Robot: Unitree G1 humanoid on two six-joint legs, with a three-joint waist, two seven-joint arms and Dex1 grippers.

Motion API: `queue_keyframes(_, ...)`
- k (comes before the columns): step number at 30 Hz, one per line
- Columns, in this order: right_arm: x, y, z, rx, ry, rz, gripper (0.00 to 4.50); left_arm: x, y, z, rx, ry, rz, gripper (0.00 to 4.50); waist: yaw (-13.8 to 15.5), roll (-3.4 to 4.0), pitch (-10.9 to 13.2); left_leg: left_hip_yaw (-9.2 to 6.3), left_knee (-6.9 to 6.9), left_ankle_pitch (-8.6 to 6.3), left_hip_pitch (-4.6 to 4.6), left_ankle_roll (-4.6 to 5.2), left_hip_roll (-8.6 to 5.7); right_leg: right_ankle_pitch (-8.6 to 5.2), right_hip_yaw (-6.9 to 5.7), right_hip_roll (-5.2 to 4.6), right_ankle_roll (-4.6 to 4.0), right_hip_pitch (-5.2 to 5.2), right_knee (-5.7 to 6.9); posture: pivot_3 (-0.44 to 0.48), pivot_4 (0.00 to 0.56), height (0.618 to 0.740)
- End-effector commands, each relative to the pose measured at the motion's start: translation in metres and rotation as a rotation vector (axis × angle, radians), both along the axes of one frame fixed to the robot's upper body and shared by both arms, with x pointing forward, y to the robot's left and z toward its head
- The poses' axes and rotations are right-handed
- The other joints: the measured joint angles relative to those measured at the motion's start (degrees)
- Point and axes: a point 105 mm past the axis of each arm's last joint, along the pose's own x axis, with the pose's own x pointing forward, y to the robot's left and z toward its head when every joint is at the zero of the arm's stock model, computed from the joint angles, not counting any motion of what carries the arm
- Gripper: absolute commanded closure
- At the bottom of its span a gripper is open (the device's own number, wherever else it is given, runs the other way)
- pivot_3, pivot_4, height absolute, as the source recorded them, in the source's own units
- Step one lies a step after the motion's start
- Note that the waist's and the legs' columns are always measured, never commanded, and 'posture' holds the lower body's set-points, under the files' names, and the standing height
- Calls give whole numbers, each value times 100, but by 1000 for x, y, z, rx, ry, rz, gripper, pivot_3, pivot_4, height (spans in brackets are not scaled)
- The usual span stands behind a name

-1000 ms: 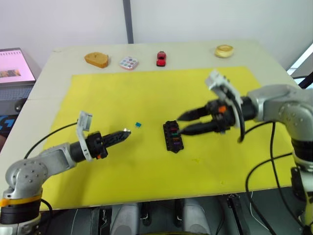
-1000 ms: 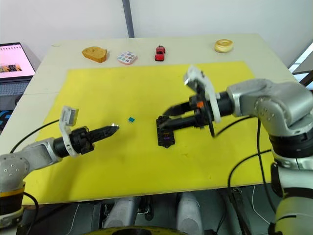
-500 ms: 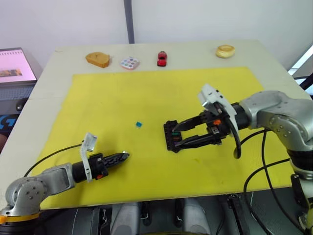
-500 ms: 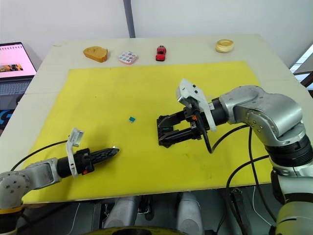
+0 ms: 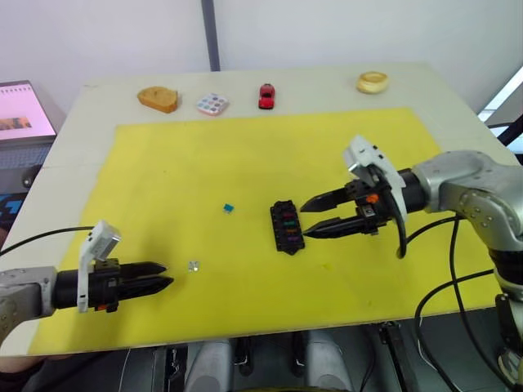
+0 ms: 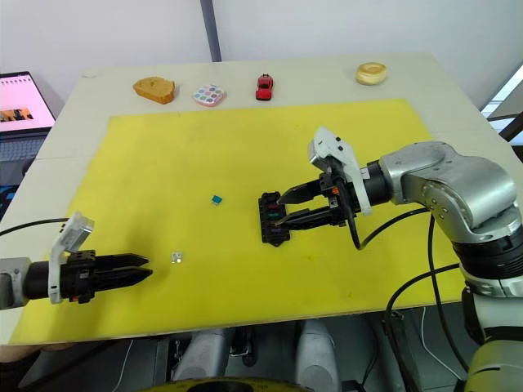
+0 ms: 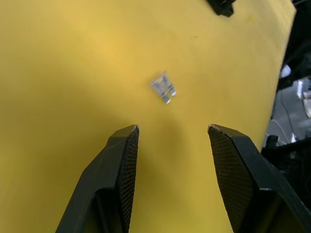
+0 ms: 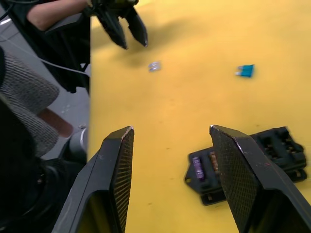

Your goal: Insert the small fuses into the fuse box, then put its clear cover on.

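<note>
Fuse box: the black fuse box point(image 5: 287, 227) lies on the yellow mat point(image 5: 245, 163) near its middle, several coloured fuses already seated in its slots.
Loose fuses: a teal fuse point(image 5: 229, 209) lies on the mat to the left of the box, apart from it; a small clear-grey fuse point(image 5: 194, 265) lies nearer the front edge, just ahead of the left gripper's tips.
Left gripper: the left gripper point(image 5: 162, 275) hovers low at the mat's front left corner, jaws parted and holding nothing, pointed at the grey fuse; the left wrist view shows that fuse point(image 7: 163, 88) just beyond the open fingers point(image 7: 125, 160).
Right gripper: the right gripper point(image 5: 306, 219) is just beside the box on its right, jaws spread wide and empty, tips level with the box's side but not clearly touching it.
Table: along the far edge of the table point(image 5: 98, 98) stand a tan wooden piece point(image 5: 158, 99), a squarish dotted tray point(image 5: 212, 104), a red toy car point(image 5: 265, 95) and a pale round roll point(image 5: 373, 82).
Off the table: a laptop screen point(image 5: 24, 110) shows at the left.
</note>
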Motion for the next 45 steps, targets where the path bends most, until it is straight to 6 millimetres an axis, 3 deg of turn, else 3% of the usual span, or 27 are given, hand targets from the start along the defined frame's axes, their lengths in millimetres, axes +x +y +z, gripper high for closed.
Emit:
queue_keyframes(1, -2, 2, 7, 13, -37, 17, 1912, 7, -6, -3, -8, -28, -4, 2135, -2, -2, 1, 4, -2, 1, 1, -2, 1, 1, 0, -1, 1, -2, 0, 0, 150, 740)
queue_keyframes(6, -2, 3, 8, 30, -31, 11, 1912, 12, -12, -10, -48, -17, 11, 2135, -6, -2, 0, 12, -4, 4, 6, -6, 12, 7, -1, 1, -4, -4, 3, 0, 150, 740)
queue_keyframes(15, 1, 1, 5, 36, -27, -29, 1912, -2, -29, -30, -93, 81, -30, 2135, 10, -1, -1, 13, 0, 4, 7, -6, 13, 10, -2, 0, -9, 0, 3, 0, 150, 740)
queue_keyframes(19, 3, 1, 5, 41, -29, -41, 1912, 7, -33, -40, -180, 125, 41, 2135, 47, 5, -4, 13, 5, 3, 9, -4, 13, 10, -3, -1, -9, 6, 3, 0, 150, 740)
queue_keyframes(22, 4, 0, 3, 44, -28, -56, 1912, 8, -33, -57, -170, 152, 69, 2952, 139, 7, -7, 12, 21, 1, 15, 0, 14, 12, -11, -1, -12, 19, 4, 0, 150, 740)
queue_keyframes(25, 4, 0, 3, 41, -27, -64, 1912, 9, -32, -63, -192, 175, 100, 4438, 144, 9, -10, 12, 34, -8, 15, 15, 12, 13, -14, -5, -16, 32, 2, 0, 150, 740)
queue_keyframes(29, 5, -2, 2, 41, -27, -79, 1912, 9, -30, -66, -204, 177, 118, 4480, 141, 34, -27, 12, 41, -13, 21, 22, 11, 14, -14, -7, -16, 43, 0, 0, 150, 740)
queue_keyframes(37, 6, -6, 1, 36, -24, -85, 1912, 13, -26, -48, -234, 104, 117, 4480, 127, 44, -33, 12, 41, -13, 24, 23, 11, 13, -16, -7, -16, 45, 0, 0, 150, 740)
queue_keyframes(45, 7, 1, 10, 64, -6, -38, 1912, 25, -23, 18, -276, -87, 91, 4480, 123, 33, -26, 12, 43, -12, 18, 22, 14, 13, -16, -3, -16, 40, 1, 0, 150, 740)
